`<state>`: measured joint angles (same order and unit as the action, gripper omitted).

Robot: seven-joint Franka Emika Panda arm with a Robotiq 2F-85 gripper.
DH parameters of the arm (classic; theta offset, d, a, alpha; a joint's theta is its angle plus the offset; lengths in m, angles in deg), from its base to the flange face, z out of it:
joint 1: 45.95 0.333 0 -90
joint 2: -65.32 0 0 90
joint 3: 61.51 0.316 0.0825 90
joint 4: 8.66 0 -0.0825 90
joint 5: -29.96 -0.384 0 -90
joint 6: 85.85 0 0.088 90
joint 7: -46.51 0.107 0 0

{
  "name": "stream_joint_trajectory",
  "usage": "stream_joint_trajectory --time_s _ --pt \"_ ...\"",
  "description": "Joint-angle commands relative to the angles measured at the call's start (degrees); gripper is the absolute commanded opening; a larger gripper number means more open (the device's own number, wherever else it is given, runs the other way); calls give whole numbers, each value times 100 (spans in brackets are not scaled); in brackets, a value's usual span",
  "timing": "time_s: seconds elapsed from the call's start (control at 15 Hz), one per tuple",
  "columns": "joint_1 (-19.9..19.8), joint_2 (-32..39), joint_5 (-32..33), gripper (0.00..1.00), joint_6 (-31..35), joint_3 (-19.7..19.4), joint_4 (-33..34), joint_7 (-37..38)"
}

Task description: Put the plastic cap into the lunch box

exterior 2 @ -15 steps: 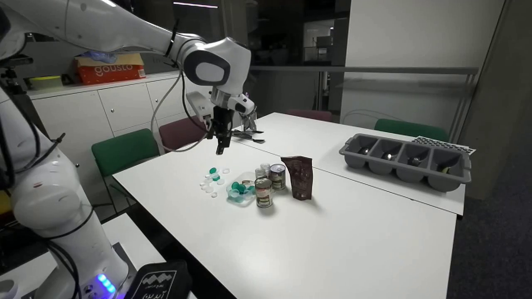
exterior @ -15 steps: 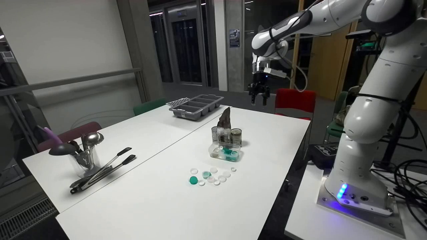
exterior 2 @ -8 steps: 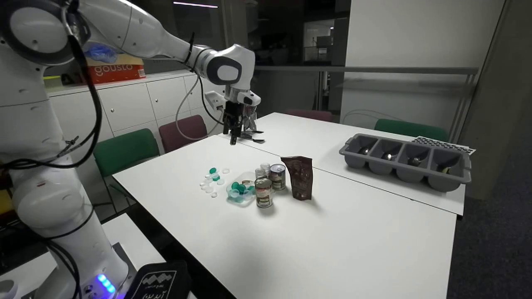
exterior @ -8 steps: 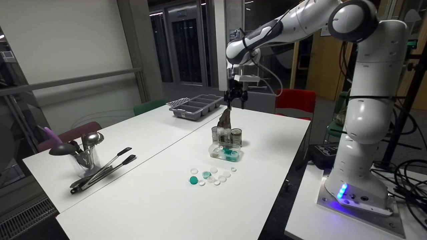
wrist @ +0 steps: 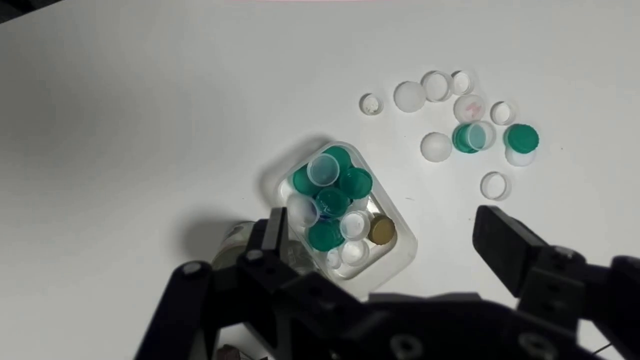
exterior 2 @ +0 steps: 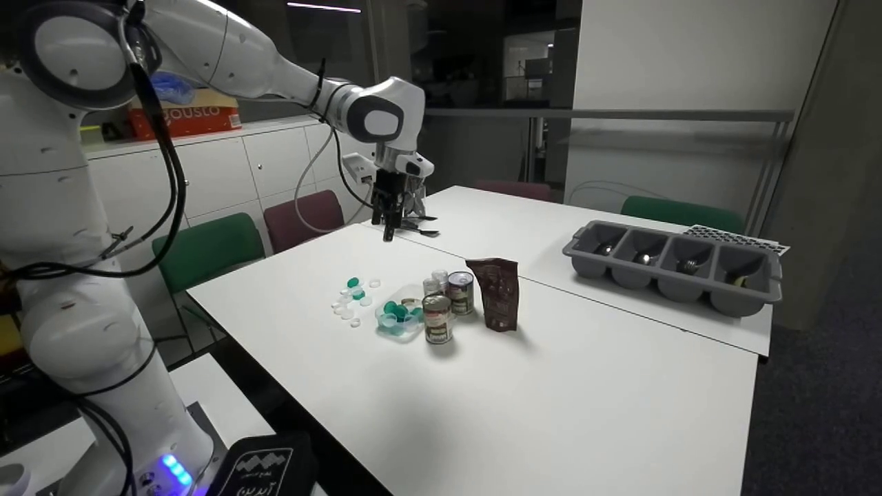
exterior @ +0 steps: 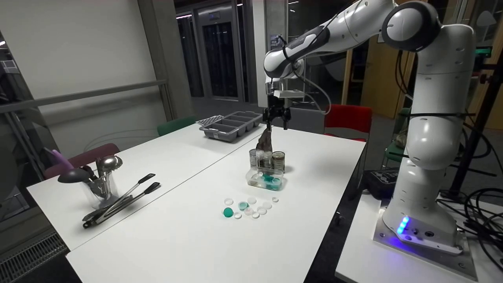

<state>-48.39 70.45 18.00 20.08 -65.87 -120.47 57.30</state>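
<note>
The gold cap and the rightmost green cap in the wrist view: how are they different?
The gold cap is brownish; the green cap is bright teal-green. The gold cap lies inside the lunch box; the green cap is outside it, overlapping a whitish cap. Both look round.

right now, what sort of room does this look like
Probably a meeting room or lab set up for robot work: white tables side by side, a red chair near them, and a mounted robot arm.
</note>
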Motion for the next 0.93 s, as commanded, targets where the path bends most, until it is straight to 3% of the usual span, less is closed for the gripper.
stream_joint_trajectory --time_s 0.0,0.8,0.87 --pt "14 204 78 100 -68 64 127 169" --pt "683 2264 129 100 -566 521 1651 856" --pt "690 2445 145 100 -812 607 1891 481"
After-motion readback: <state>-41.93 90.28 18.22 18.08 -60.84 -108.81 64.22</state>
